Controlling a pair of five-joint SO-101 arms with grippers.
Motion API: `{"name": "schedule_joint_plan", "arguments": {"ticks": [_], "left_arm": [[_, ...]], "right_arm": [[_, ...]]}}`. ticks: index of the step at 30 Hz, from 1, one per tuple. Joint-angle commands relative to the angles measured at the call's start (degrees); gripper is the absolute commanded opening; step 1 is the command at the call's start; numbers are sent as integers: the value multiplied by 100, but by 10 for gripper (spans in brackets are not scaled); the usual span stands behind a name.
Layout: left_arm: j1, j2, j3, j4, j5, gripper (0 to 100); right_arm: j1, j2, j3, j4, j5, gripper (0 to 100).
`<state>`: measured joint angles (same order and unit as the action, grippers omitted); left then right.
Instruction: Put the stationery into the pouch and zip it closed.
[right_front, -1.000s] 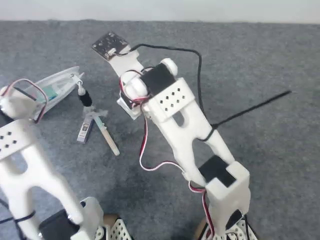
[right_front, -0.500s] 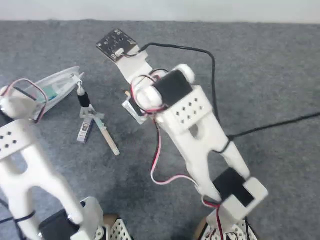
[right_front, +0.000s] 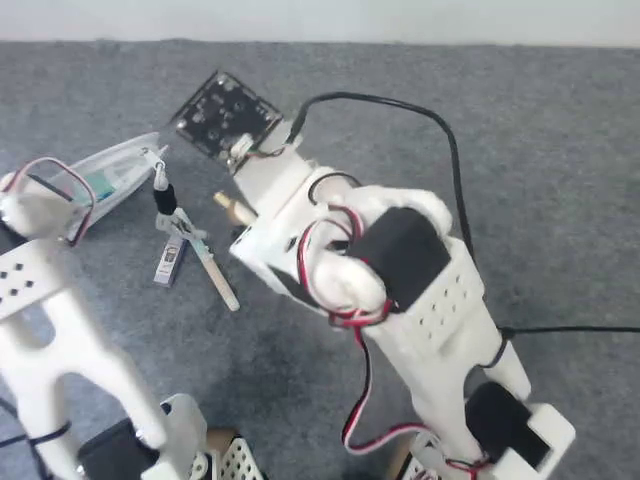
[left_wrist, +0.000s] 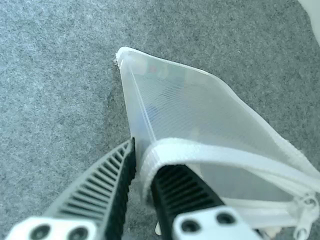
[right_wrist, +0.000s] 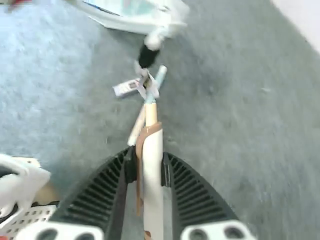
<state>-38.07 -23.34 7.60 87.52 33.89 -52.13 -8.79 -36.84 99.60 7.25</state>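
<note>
Left fingers (left_wrist: 100, 185): clamped together on the zip edge of the pouch (left_wrist: 185, 115), one finger on each side of the white tape. The translucent pouch wall runs away from the fingers to a far corner over the grey bench (left_wrist: 55, 75).

Right fingers (right_wrist: 100, 200): clamped on a white pen (right_wrist: 151, 145) with a tan band, which lies lengthwise between them. Its free end points at the loose stationery (right_wrist: 145, 82).

High view: the pen's tan tip (right_front: 232, 207) sticks out below the right arm's camera board (right_front: 222, 115), just beside the loose stationery. I cannot tell whether it touches the bench.

Loose stationery on the bench: a pale pen (right_front: 215, 268) and a small flat piece (right_front: 169, 262), bunched together.

The pouch sits at the far left, with a black pull tag hanging from its zip end. A teal-marked thing (right_front: 100, 183) shows through its wall.
</note>
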Motion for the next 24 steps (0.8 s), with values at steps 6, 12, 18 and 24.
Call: {"name": "schedule_joint_plan", "arguments": {"ticks": [6,12,18,24], "left_arm": [[44,-26,-356,9,79,10],[44,-26,-356,9,79,10],[35,-26,-356,9,79,10],[26,-26,-356,9,79,10]], "right_arm": [[-92,-374,-44,-884,-70,7],[-101,-532,-53,-1156,-70,7],[-198,-971,-53,-1218,-79,9],[-198,-1086,-53,-1622,-79,9]]}}
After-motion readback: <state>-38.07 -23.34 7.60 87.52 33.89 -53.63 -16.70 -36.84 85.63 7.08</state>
